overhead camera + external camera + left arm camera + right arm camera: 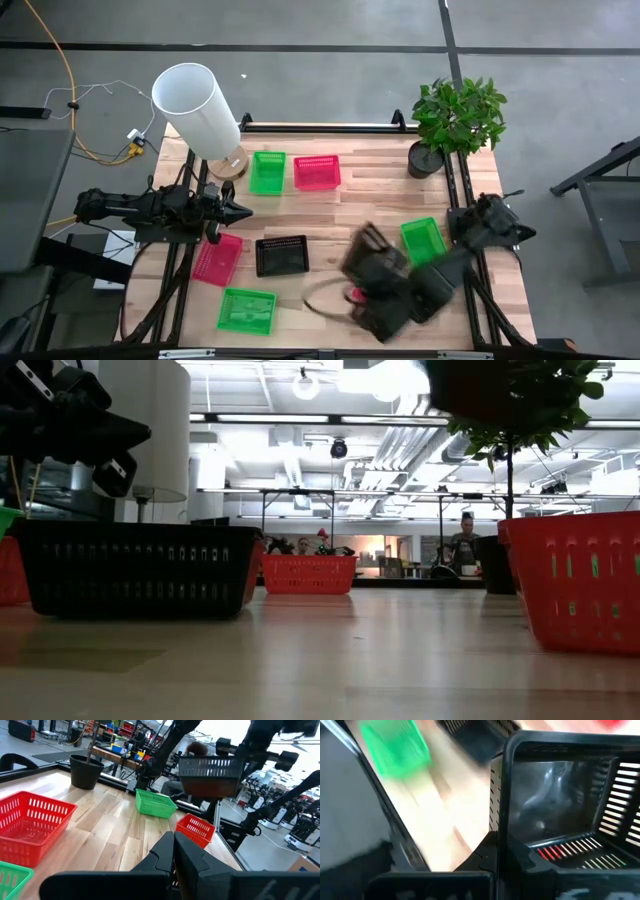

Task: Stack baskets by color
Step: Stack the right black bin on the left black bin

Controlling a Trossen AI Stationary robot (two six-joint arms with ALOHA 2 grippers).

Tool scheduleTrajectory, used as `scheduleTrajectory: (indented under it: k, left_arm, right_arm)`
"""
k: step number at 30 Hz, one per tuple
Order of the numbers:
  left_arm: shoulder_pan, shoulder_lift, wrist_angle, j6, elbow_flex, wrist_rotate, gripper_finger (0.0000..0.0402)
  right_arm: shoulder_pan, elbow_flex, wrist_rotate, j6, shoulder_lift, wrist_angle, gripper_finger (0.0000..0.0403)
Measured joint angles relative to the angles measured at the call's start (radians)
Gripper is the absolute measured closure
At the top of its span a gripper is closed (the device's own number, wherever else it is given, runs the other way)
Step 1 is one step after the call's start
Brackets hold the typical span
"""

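Right gripper is clamped on the wall of a black basket, holding it up off the table over the near right part. So we're mid-carry, I'd say; next it needs lining up over the other black basket near the table's middle and dropping in squarely. All slotted plastic, shallow rectangles. Left gripper waits shut at the left.
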Motion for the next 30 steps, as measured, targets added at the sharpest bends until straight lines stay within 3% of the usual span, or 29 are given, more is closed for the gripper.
scheduleTrajectory:
  k: [7,11,14,19,24,27,30]
  left_arm:
    - [0.0,0.0,0.0,0.0,0.0,0.0,0.0401]
    - [0.0,0.0,0.0,0.0,0.0,0.0,0.0401]
    - [0.0,0.0,0.0,0.0,0.0,0.0,0.0401]
    - [0.0,0.0,0.0,0.0,0.0,0.0,0.0401]
    - [0.0,0.0,0.0,0.0,0.0,0.0,0.0401]
    - [0.0,0.0,0.0,0.0,0.0,0.0,0.0401]
    - [0.0,0.0,0.0,0.0,0.0,0.0,0.0401]
  right_arm:
    - [-0.177,-0.002,-0.118,-0.352,0.001,0.496,0.0403]
    - [-0.233,-0.001,-0.17,-0.417,0.01,0.627,0.0403]
    - [-0.24,-0.002,-0.217,-0.573,0.035,0.68,0.0403]
    - [-0.219,-0.002,-0.276,-0.994,0.085,0.702,0.0403]
    - [-0.218,-0.003,-0.32,-1.563,0.157,0.67,0.0403]
    - [-0.217,-0.003,-0.301,-1.885,0.188,0.667,0.0403]
    - [-0.23,-0.003,-0.247,-2.101,0.213,0.628,0.0403]
